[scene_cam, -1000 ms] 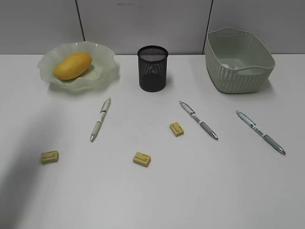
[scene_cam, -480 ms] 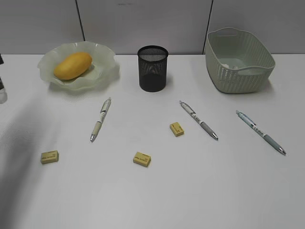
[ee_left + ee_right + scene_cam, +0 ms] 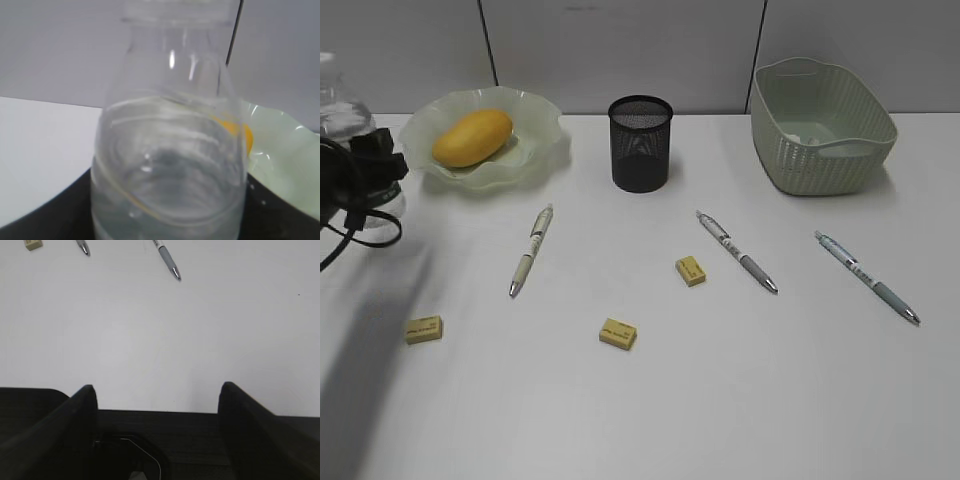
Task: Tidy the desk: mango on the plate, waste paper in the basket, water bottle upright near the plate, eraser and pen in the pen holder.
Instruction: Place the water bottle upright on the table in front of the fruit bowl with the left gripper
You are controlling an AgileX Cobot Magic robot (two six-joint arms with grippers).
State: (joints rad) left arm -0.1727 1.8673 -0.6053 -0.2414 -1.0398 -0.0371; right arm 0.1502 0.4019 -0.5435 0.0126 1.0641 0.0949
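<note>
The water bottle [image 3: 342, 115] is upright in the air at the far left edge, just left of the plate [image 3: 535, 160], with my left gripper [image 3: 365, 170] shut around its body. In the left wrist view the clear bottle [image 3: 170, 150] fills the frame between the gripper's [image 3: 167, 220] dark fingers. The mango [image 3: 472, 137] lies on the plate. The black mesh pen holder [image 3: 640, 143] stands at the back centre and the basket [image 3: 820, 150] at the back right. Three pens [image 3: 531, 250] [image 3: 736, 251] [image 3: 867, 276] and three erasers [image 3: 424, 329] [image 3: 618, 333] [image 3: 691, 270] lie on the desk. My right gripper [image 3: 157, 395] is open over bare desk.
A grey wall panel runs close behind the plate, pen holder and basket. In the right wrist view, two pen tips [image 3: 167, 257] [image 3: 82, 247] and an eraser [image 3: 33, 244] lie far ahead of the fingers. Cables hang from the left arm by the bottle.
The left gripper, holding the water bottle, has come into the exterior view from the left edge and moved right toward the plate. Nothing else on the desk has moved.
</note>
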